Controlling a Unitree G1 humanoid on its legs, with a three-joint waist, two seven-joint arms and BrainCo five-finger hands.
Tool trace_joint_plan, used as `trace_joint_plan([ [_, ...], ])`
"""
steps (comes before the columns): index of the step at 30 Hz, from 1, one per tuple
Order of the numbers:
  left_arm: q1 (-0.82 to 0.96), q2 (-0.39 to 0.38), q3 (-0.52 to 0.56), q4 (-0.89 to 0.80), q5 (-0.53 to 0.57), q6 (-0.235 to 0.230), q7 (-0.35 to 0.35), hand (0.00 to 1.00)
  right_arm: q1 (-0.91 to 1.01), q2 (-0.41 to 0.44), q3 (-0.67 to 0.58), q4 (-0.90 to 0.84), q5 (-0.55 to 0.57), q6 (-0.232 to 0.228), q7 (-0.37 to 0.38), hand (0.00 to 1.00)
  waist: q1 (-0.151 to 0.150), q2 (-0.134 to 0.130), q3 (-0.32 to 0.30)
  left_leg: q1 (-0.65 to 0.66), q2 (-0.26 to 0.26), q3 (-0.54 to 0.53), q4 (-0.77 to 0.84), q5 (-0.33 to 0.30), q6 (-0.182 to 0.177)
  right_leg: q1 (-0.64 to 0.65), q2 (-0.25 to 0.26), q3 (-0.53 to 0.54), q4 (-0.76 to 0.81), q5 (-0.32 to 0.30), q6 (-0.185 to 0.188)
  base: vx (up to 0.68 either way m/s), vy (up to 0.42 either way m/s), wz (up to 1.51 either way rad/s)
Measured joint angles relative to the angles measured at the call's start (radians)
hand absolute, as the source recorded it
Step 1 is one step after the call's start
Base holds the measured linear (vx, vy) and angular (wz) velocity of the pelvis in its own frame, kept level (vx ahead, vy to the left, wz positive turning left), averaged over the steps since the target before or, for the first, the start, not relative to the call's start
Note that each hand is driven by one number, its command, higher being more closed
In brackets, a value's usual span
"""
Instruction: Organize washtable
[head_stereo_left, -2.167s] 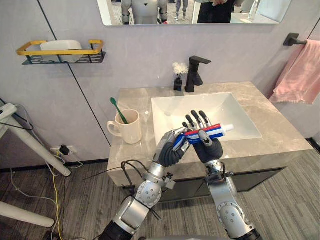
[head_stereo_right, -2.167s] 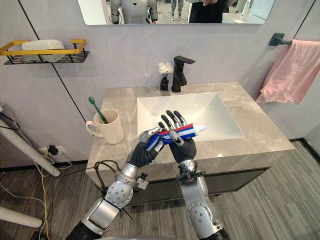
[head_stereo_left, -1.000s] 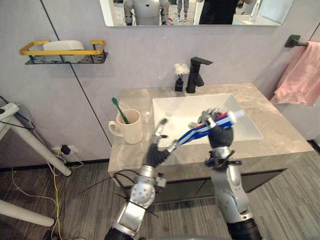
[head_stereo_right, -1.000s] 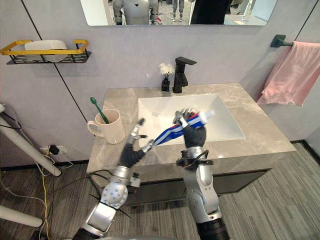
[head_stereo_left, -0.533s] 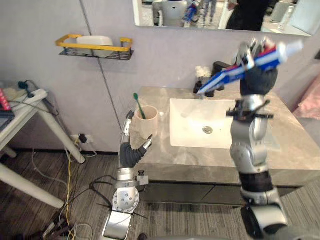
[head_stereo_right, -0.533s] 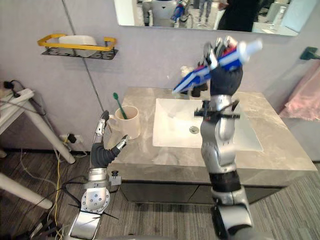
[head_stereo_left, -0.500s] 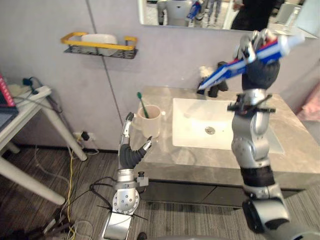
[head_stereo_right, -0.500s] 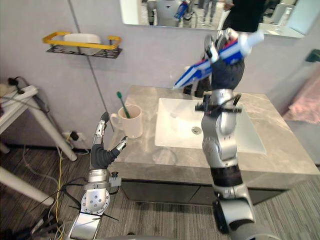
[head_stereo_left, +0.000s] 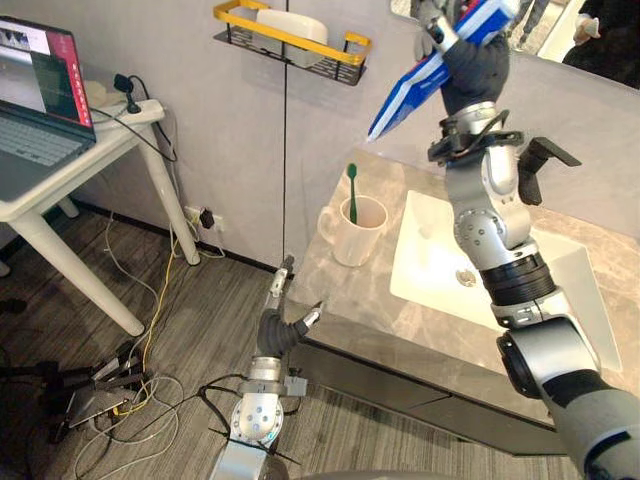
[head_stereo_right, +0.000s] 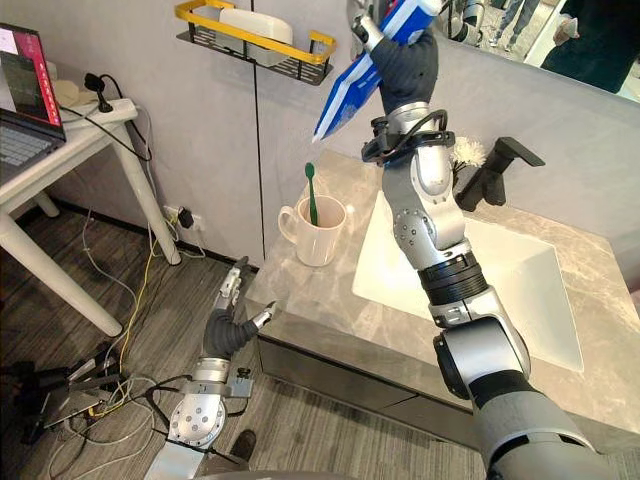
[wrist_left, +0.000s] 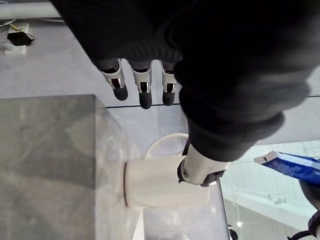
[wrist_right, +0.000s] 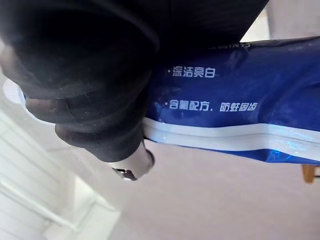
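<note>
- The whole view has swung leftward since a second ago, so a laptop (head_stereo_left: 35, 100) now shows at the far left. That is the head turning, not the things moving.
- The left robot hand (head_stereo_left: 278, 332) has let go of the tube it was sharing over the sink a couple of seconds back. It has dropped beside the front left corner of the table (head_stereo_left: 350, 295), with its fingers (wrist_left: 142, 87) straight and holding nothing.
- The mug (head_stereo_left: 357, 232) with the green toothbrush (head_stereo_left: 352, 190) stands where it was, on the table just left of the sink.
- On the wall above it, the yellow-rimmed shelf (head_stereo_left: 300, 42) carries a white thing (head_stereo_left: 290, 22), untouched.
- The toothpaste tube (head_stereo_left: 415, 85) has gone from sink height to high in the air, about level with the shelf and just right of it. Its flat end slants down towards the mug's side.
- The right robot hand (head_stereo_left: 478, 65) alone carries the tube, fingers curled tight round its upper part, arm stretched well up.
- To my eye the handover is finished and the tube is on its way to storage. Whether it goes to the shelf or the mug I cannot tell, and it is not yet put away.
- The sink (head_stereo_left: 430, 260) and the black tap (head_stereo_left: 535, 175) lie below and behind the raised arm.
</note>
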Motion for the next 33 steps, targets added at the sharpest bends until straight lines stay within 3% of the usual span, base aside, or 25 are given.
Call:
trace_joint_plan([
  [7,-0.011,0.014,-0.008,0.007,0.001,-0.002,-0.017,0.0,0.005,-0.055,0.005,-0.004,0.0,0.023,0.022,1.0,-0.001,-0.023,0.015,-0.012,0.0,-0.005,0.0,0.003,-0.001,-0.016,0.0,-0.004,0.003,0.0,0.0,-0.02,-0.003,0.02],
  [12,-0.03,0.032,-0.008,0.01,0.002,-0.019,-0.023,0.0,0.104,-0.082,-0.001,-0.118,-0.003,0.022,0.044,1.0,-0.001,-0.032,0.021,-0.032,-0.001,-0.012,0.0,0.007,0.0,-0.036,0.0,-0.014,0.008,0.0,0.0,0.0,-0.002,0.03],
  [33,-0.101,0.05,-0.015,0.021,0.003,-0.064,-0.039,0.0,0.295,-0.001,-0.029,-0.22,-0.004,0.023,0.063,1.0,0.0,-0.075,0.064,-0.065,0.004,0.007,0.003,0.009,0.001,-0.083,-0.002,0.007,0.031,0.0,-0.001,-0.01,0.002,-0.02],
])
